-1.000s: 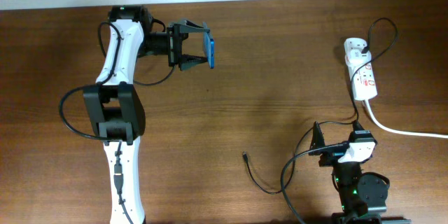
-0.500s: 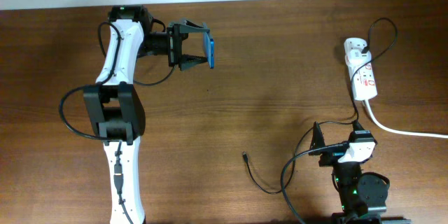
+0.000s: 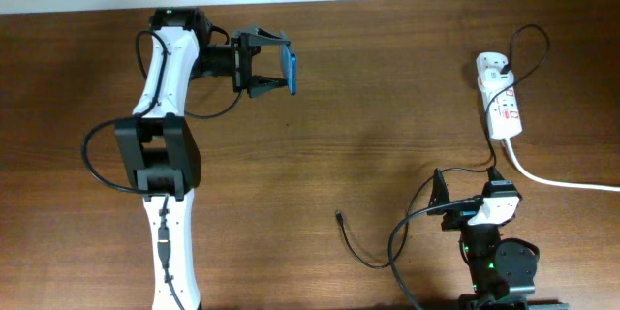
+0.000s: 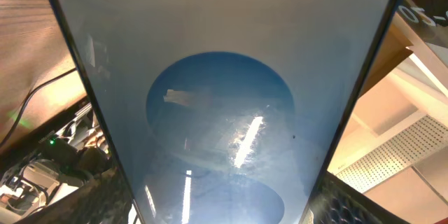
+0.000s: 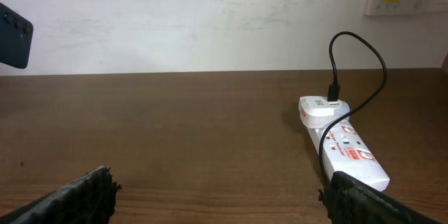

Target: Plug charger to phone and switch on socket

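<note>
My left gripper [image 3: 274, 63] is shut on the phone [image 3: 291, 68] and holds it on edge above the table at the back left. In the left wrist view the blue screen [image 4: 224, 112] with its oval pattern fills the frame between my fingertips [image 4: 105, 203]. The black charger cable [image 3: 363, 247] lies on the table at the front, its connector tip [image 3: 339, 216] free. The white socket strip [image 3: 502, 102] lies at the back right with a black plug in it; it also shows in the right wrist view [image 5: 343, 147]. My right gripper [image 5: 224, 196] is open and empty, low at the front right.
A thick white cord [image 3: 562, 179] runs from the socket strip to the right edge. The charger cable loops above the strip [image 3: 528, 48]. A white wall [image 5: 196, 14] stands behind the table's far edge.
</note>
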